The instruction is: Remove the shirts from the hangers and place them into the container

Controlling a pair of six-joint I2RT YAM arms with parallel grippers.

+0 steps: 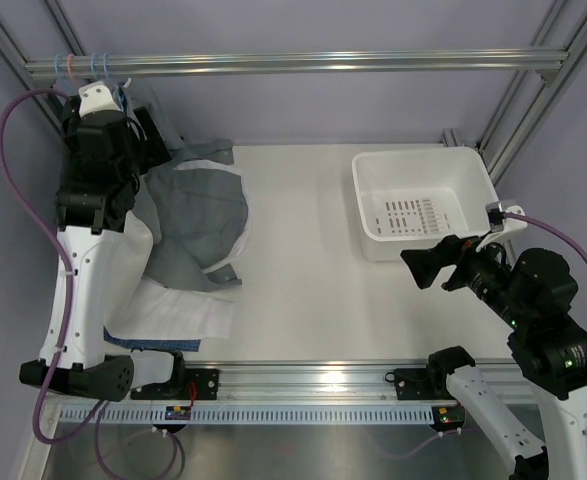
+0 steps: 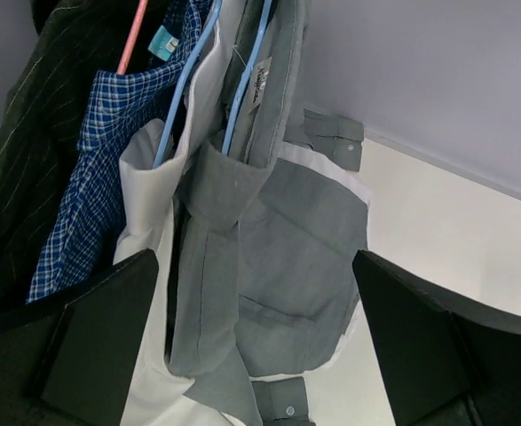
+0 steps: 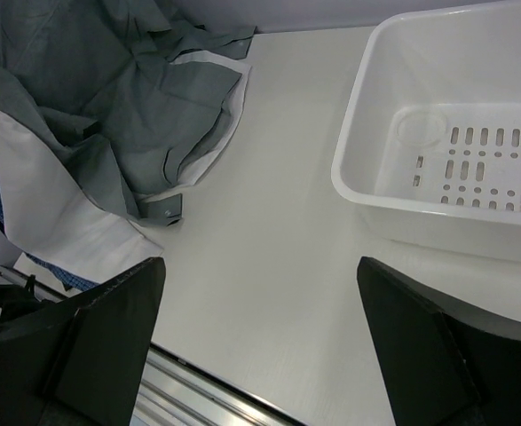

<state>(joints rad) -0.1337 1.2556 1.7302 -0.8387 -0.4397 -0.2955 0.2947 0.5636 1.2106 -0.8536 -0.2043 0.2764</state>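
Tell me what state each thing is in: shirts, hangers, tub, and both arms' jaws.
grey shirt, on a light blue hanger, tail spread on the table
white shirt, on a second light blue hanger, hem on the table
blue checked shirt, hanging
dark shirt, hanging
pinkish hanger, hooked on the rail
white tub, upright, empty
left gripper, jaws open, empty
right gripper, jaws open, empty

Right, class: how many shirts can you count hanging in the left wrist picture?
4. From left to right: a dark striped shirt, a blue checked shirt, a white shirt and a grey shirt, hanging side by side. More may be hidden behind them.
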